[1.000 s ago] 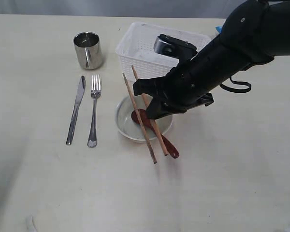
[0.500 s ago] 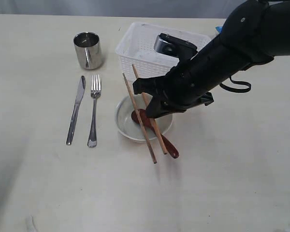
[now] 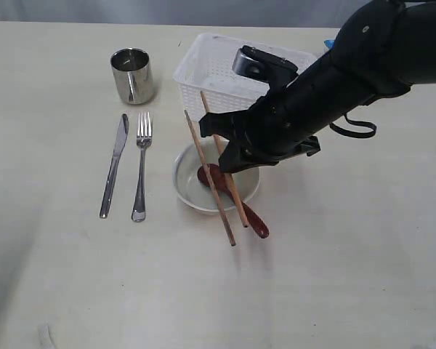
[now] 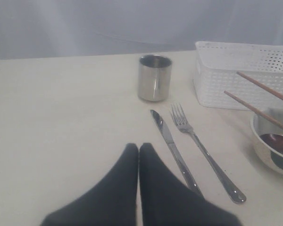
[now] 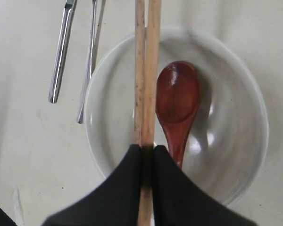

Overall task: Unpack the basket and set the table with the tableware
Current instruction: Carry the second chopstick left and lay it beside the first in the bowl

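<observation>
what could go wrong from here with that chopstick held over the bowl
1. The right gripper pinches one of the two long wooden chopsticks at a single spot, tilted; it may slip.
2. It hangs over the round cream bowl; lowered here, it could strike its rim or the reddish-brown wooden spoon lying in it, whose handle juts over the rim, and shift both.

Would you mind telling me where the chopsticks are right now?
In the exterior view the chopsticks are near the middle, one pinched by the right gripper and both slanting over the bowl that holds the spoon, just in front of the basket.
</observation>
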